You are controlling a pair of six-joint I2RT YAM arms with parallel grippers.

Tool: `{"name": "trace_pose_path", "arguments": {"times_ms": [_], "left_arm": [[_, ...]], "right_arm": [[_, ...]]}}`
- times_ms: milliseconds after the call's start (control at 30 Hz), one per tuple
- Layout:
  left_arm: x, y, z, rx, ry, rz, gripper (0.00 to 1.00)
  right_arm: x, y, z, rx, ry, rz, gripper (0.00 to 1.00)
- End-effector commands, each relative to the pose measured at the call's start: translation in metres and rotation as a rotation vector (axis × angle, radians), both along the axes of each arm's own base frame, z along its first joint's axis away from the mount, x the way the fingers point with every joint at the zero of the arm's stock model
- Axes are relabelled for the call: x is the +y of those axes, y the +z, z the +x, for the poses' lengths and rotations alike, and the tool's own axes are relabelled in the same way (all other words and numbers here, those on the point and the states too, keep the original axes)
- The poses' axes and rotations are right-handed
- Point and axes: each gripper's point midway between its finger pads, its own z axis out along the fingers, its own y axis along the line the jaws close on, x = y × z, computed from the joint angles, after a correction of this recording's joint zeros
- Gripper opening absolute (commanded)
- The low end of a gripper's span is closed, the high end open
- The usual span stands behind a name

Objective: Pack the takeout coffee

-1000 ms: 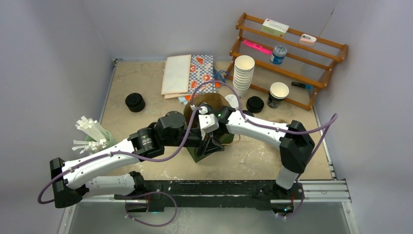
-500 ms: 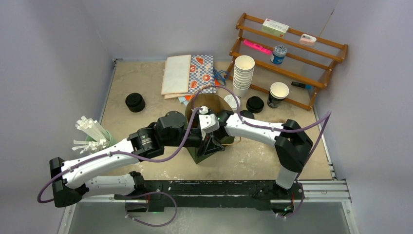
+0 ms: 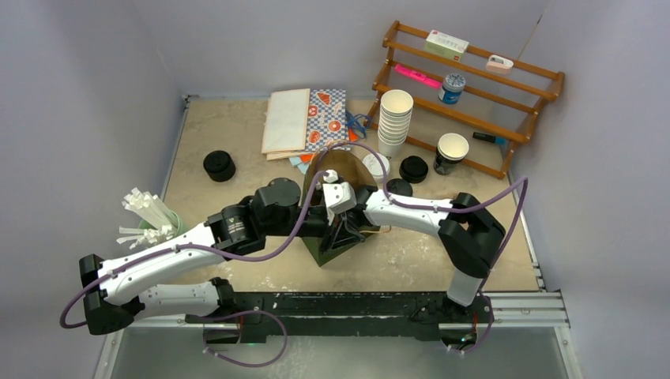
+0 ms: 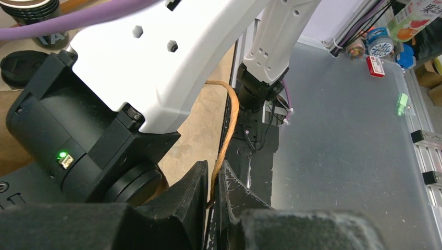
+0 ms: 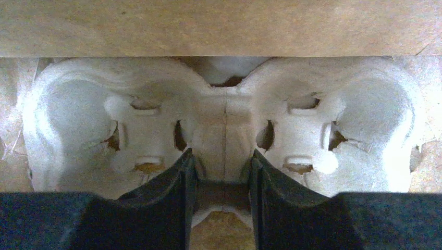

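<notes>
Left gripper (image 4: 212, 174) clenches the twine handle (image 4: 228, 125) of the brown paper bag (image 5: 219, 28), right gripper (image 5: 221, 161) grasps the pale moulded-pulp carrier (image 5: 78, 120), which may jam inside if tilted; the stack of dark open paper cups (image 3: 451, 152) stands by the wooden rack (image 3: 558, 85).

The left arm (image 3: 174, 257) from 8 o'clock and the right arm (image 3: 411, 209) from 4 o'clock crowd the mouth of the paper bag (image 3: 348, 162) at table centre. Bare tabletop (image 3: 229, 130) lies open at 10 and 5 o'clock. The cup stack (image 3: 395, 118), black lid (image 3: 413, 168) and wooden rack (image 3: 474, 95) block 1 to 3 o'clock, the straw holder (image 3: 150, 221) 9.
</notes>
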Motion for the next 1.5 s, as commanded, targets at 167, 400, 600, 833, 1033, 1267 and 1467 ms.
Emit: {"name": "trace_pose_path", "arguments": {"times_ms": [167,400,600,833,1033,1267,1467], "left_arm": [[-0.003,0.034,0.001,-0.047,0.003,-0.059,0.12],[-0.002,0.053,-0.002,-0.041,0.001,-0.103,0.11],[0.006,0.085,-0.012,-0.043,-0.023,-0.196,0.10],[0.021,0.092,0.011,-0.047,0.141,-0.140,0.18],[0.074,0.078,0.065,0.010,0.590,0.014,0.34],[0.118,0.069,0.082,0.066,0.840,0.041,0.64],[0.125,0.051,0.093,0.067,0.917,0.149,0.65]], "right_arm": [[-0.011,-0.031,-0.011,0.053,-0.038,-0.024,0.14],[-0.010,-0.030,-0.006,0.028,-0.039,-0.021,0.15],[-0.012,-0.039,-0.006,0.031,-0.037,-0.036,0.15],[-0.014,-0.048,-0.008,0.038,-0.044,-0.039,0.14],[-0.014,-0.041,-0.007,0.026,-0.040,-0.029,0.14],[-0.015,-0.032,0.001,-0.010,-0.051,-0.043,0.16],[-0.012,-0.017,0.006,-0.040,-0.053,-0.024,0.27]]}}
